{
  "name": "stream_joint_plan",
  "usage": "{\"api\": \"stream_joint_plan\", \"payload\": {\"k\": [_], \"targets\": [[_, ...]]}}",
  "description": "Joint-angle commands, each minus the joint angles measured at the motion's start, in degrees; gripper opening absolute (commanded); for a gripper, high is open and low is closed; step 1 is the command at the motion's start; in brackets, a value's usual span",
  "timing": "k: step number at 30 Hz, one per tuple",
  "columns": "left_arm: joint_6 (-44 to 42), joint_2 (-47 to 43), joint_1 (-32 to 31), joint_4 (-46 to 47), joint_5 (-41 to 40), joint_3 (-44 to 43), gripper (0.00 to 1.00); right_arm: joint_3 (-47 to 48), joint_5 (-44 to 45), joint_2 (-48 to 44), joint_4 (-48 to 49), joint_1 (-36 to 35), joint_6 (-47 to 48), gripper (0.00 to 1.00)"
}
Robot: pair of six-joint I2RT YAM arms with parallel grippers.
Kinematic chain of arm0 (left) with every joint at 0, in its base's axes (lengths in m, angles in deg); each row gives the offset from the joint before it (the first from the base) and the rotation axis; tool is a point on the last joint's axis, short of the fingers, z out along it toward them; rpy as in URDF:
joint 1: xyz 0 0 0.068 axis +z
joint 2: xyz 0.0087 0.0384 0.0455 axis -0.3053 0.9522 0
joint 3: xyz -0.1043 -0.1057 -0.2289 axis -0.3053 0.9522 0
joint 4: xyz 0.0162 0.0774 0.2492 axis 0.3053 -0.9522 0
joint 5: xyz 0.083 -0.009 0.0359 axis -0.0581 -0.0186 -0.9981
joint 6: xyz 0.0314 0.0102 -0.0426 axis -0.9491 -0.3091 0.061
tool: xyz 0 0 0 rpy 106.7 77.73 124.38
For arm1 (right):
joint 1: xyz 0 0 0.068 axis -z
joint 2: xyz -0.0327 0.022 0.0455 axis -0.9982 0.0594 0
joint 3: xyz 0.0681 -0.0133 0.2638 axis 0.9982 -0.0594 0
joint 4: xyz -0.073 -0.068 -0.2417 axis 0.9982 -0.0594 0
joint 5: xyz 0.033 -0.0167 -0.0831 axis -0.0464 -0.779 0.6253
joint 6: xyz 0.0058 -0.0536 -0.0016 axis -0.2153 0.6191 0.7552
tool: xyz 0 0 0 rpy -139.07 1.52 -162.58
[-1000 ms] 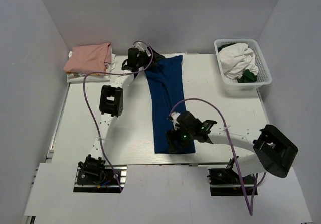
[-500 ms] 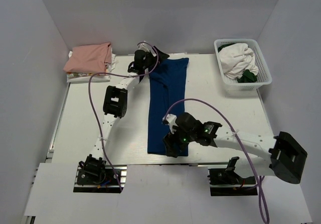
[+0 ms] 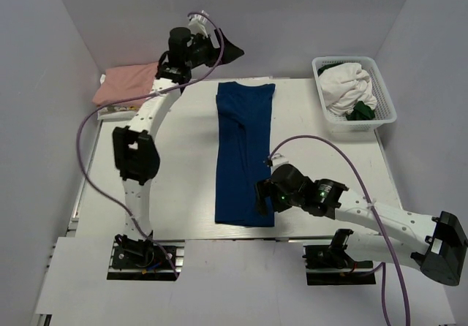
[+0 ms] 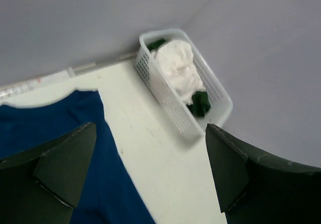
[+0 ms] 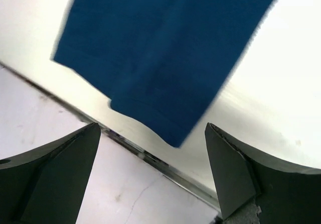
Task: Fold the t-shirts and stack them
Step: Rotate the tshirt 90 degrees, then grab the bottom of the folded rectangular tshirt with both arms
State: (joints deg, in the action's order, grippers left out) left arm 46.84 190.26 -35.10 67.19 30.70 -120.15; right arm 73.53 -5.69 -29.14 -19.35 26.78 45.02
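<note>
Dark blue cloth t-shirt (image 3: 245, 154), folded into a long narrow strip, lies flat at the centre of the white table (image 3: 175, 158). Salmon-pink folded cloth shirt (image 3: 130, 83) sits at the far-left corner. Left gripper (image 3: 227, 50) hangs above the far edge, fingers spread, empty. Right gripper (image 3: 262, 198) hovers over the strip's near right edge, released, empty.

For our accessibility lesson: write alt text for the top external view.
A dark blue t-shirt, folded into a long strip, lies on the table. The left tool hangs near its far end, the right tool at its near end.
</note>
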Motion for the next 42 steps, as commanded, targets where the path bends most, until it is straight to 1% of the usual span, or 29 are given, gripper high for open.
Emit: {"api": "stream_joint_plan", "payload": {"k": [1, 2, 3, 4, 5, 7, 8, 10, 11, 13, 16, 18, 20, 23, 24, 25, 30, 31, 33, 34, 36, 37, 39, 40, 41, 42], "targets": [[-9.49, -14.27, -0.08, -15.77, 2.88, 12.36, 1.00, -2.27, 4.74, -2.41, -5.91, 0.31, -8.62, 0.90], [-9.51, -18.57, -0.69, -16.74, 1.13, 25.29, 1.00, -4.71, 4.39, -2.68, -5.65, 0.57, -8.89, 0.90], [-8.38, -23.49, -0.70, -16.23, -4.54, 33.33, 1.00, -5.43, 3.34, -3.04, -4.61, 0.57, -9.76, 0.90], [-5.94, -34.24, -1.91, -9.79, -6.07, 41.94, 1.00, -6.83, 2.29, -3.21, -4.25, 0.66, -10.12, 0.90], [-4.52, -39.48, -1.93, -6.24, -6.09, 57.43, 1.00, -7.98, 1.93, -3.22, -3.64, 0.66, -10.30, 0.90], [-1.62, -48.19, -3.94, -1.04, -6.62, 69.66, 1.00, -9.21, 0.09, -3.04, -1.53, 0.92, -9.42, 0.90], [0.92, -54.41, -4.47, -1.02, -6.62, 78.42, 1.00, -9.65, -2.01, -2.69, -0.82, 0.66, -8.55, 0.90], [2.87, -58.67, -6.58, -3.64, -6.62, 85.15, 1.00, -10.01, -3.43, -1.29, 2.33, 0.75, -7.23, 0.90], [2.88, -61.56, -7.37, -5.05, -6.62, 90.23, 1.00, -10.10, -4.83, -0.50, 2.87, 0.75, -6.79, 0.90], [3.58, -63.87, -9.47, -10.82, -7.14, 95.43, 1.00, -10.10, -5.28, 2.49, 4.19, 0.75, -6.35, 0.90], [6.12, -68.09, -11.59, -12.88, -6.44, 100.45, 1.00, -9.83, -6.77, 6.01, 5.25, 0.84, -6.08, 0.90], [8.06, -69.58, -13.52, -14.28, -5.83, 102.05, 1.00, -9.74, -5.99, 7.58, 4.99, 0.84, -6.69, 0.90], [9.11, -70.20, -15.45, -13.51, -5.83, 103.72, 1.00, -10.18, -5.90, 7.95, 5.51, 0.84, -7.66, 0.90], [9.12, -67.84, -17.91, -10.44, -6.44, 104.52, 0.95, -10.98, -6.51, 7.34, 6.65, 0.92, -8.36, 0.90], [9.12, -65.57, -18.53, -9.47, -5.57, 104.52, 0.91, -11.15, -6.51, 6.98, 6.83, 0.84, -8.45, 0.90], [8.25, -64.24, -19.15, -8.85, -4.87, 104.52, 0.90, -11.24, -6.25, 7.07, 6.92, 0.84, -8.54, 0.90], [6.83, -57.91, -22.66, -12.70, -11.09, 100.40, 0.77, -12.29, -5.81, 6.54, 7.97, 1.01, -9.33, 0.90], [6.14, -56.86, -23.45, -12.71, -11.88, 100.39, 0.72, -12.38, -5.90, 6.80, 7.89, 1.10, -9.59, 0.89], [6.13, -53.96, -24.16, -12.71, -12.41, 99.08, 0.63, -12.82, -5.81, 7.07, 8.06, 1.01, -9.95, 0.82], [5.61, -53.08, -24.68, -12.71, -12.42, 99.07, 0.53, -12.82, -5.63, 7.16, 8.15, 1.01, -10.03, 0.79], [5.60, -51.75, -25.39, -13.49, -12.42, 98.46, 0.41, -13.17, -5.81, 7.51, 8.23, 1.01, -10.30, 0.70], [5.60, -51.75, -25.92, -14.11, -13.11, 98.46, 0.31, -13.26, -5.81, 7.68, 8.50, 1.19, -10.39, 0.56], [5.60, -51.75, -25.92, -14.81, -14.43, 97.93, 0.19, -13.61, -5.72, 8.38, 8.85, 1.01, -10.65, 0.42], [5.60, -51.75, -26.53, -14.82, -15.66, 97.23, 0.08, -13.53, -5.46, 8.73, 8.85, 1.19, -10.74, 0.26], [5.60, -51.75, -26.54, -14.82, -15.67, 97.22, 0.03, -13.18, -5.28, 9.43, 8.85, 1.01, -10.74, 0.21], [5.60, -51.75, -26.54, -14.82, -16.19, 96.44, 0.00, -12.91, -5.19, 9.79, 8.94, 1.10, -10.39, 0.14]]}}
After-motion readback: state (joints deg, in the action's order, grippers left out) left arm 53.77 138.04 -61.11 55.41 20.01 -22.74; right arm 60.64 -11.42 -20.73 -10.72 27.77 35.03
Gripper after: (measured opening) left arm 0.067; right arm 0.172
